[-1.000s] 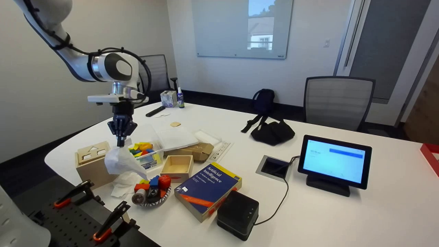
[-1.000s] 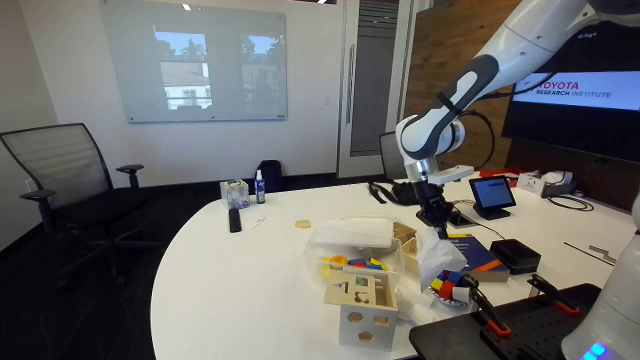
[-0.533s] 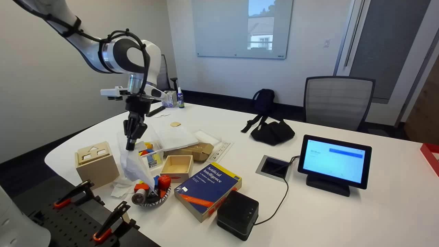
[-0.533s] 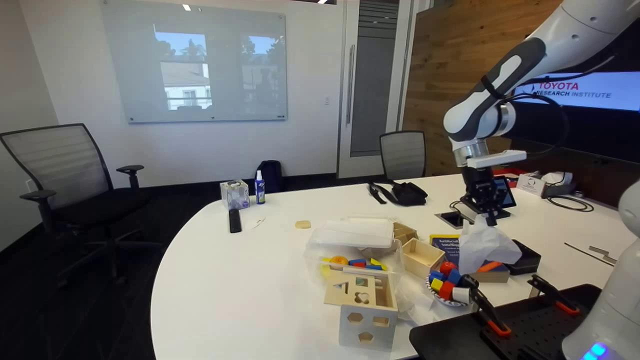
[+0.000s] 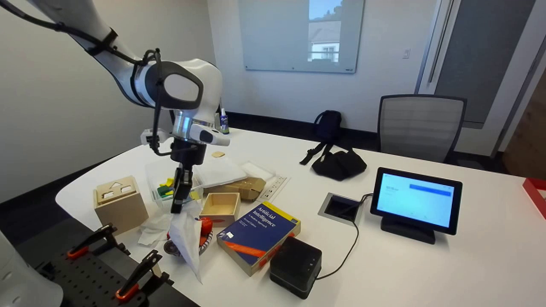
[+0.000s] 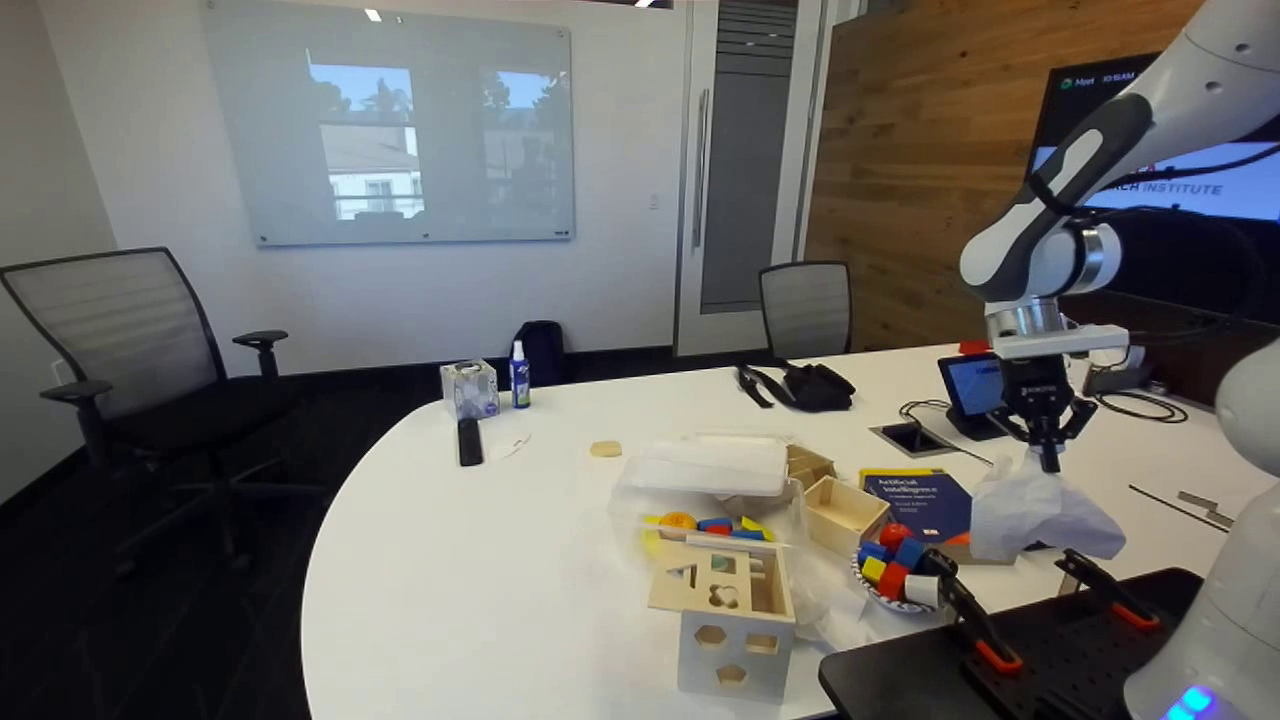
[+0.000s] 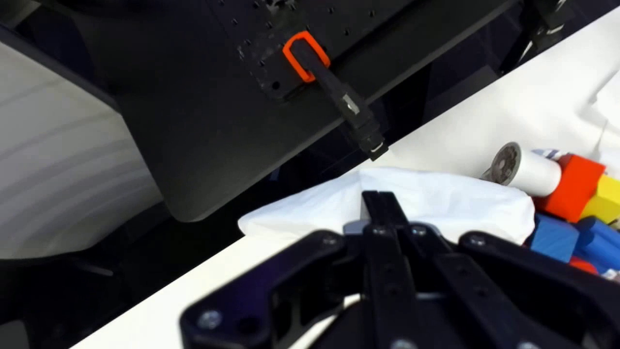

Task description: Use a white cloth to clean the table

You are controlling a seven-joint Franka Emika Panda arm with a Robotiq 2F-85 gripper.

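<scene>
Cloth (image 6: 1040, 512) in hand (image 7: 379, 196) over table (image 6: 470, 570)

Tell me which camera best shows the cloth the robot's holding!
The wrist view. The cloth looks biggest there, spreading on both sides of the shut gripper, which partly covers it. Both exterior views show it smaller, hanging from the gripper; in an exterior view it hides part of the bowl.
</scene>
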